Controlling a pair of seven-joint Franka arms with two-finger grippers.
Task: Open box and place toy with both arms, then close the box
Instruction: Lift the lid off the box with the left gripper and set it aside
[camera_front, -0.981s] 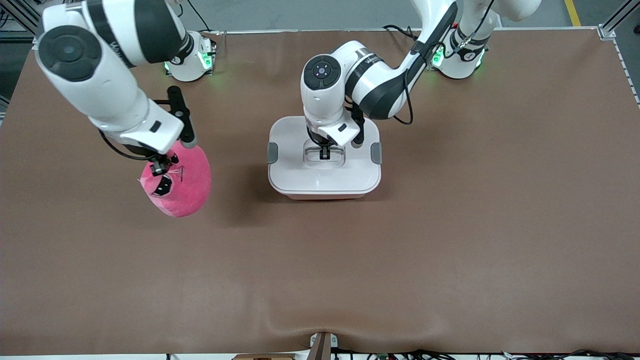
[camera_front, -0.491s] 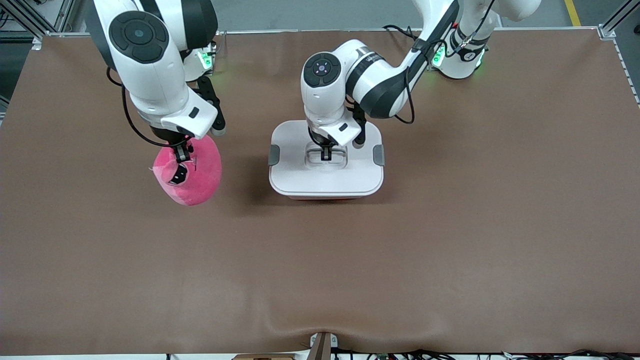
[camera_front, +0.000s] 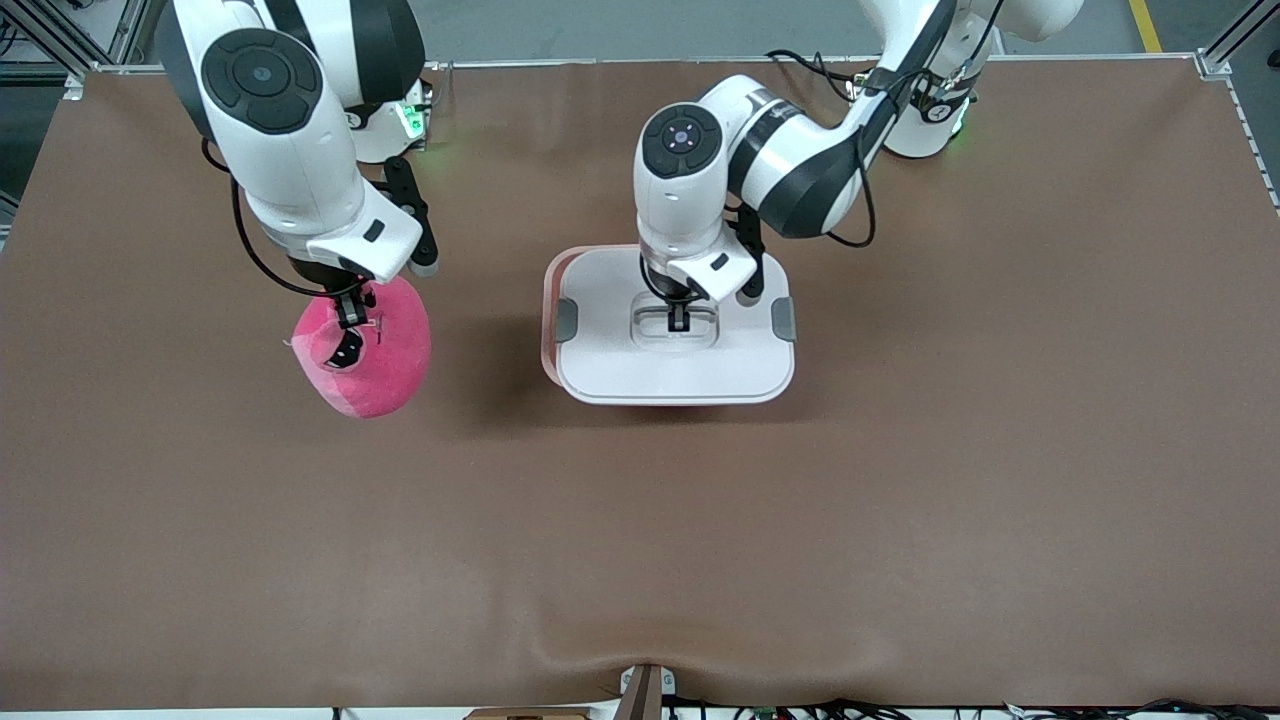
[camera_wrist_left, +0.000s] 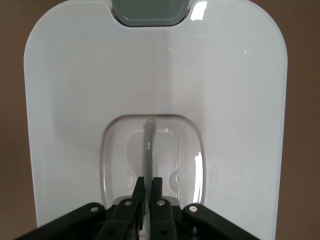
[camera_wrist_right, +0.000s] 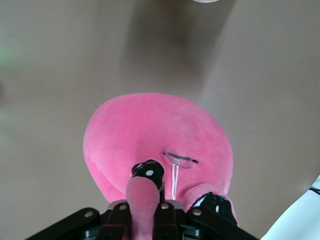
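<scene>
My left gripper (camera_front: 680, 318) is shut on the thin grey handle (camera_wrist_left: 148, 145) in the recess of the white lid (camera_front: 690, 372). It holds the lid a little above the box, shifted toward the left arm's end of the table. The box's translucent pink rim (camera_front: 548, 330) shows at the lid's uncovered edge; the rest of the box is hidden under the lid. My right gripper (camera_front: 350, 315) is shut on an ear of the hot-pink plush toy (camera_front: 372, 360). The toy (camera_wrist_right: 150, 130) hangs from it over bare table toward the right arm's end, beside the box.
Grey clips (camera_front: 567, 318) (camera_front: 783, 318) sit on the lid's two short sides. The brown mat (camera_front: 640, 520) covers the whole table. Both arm bases (camera_front: 385, 125) (camera_front: 925, 120) stand along its edge farthest from the front camera. A small bracket (camera_front: 642, 690) sits at the nearest edge.
The left gripper has lifted the lid and carried it toward the left arm's end, uncovering the box's pink rim. The right arm has kept the hanging toy about where it was.
</scene>
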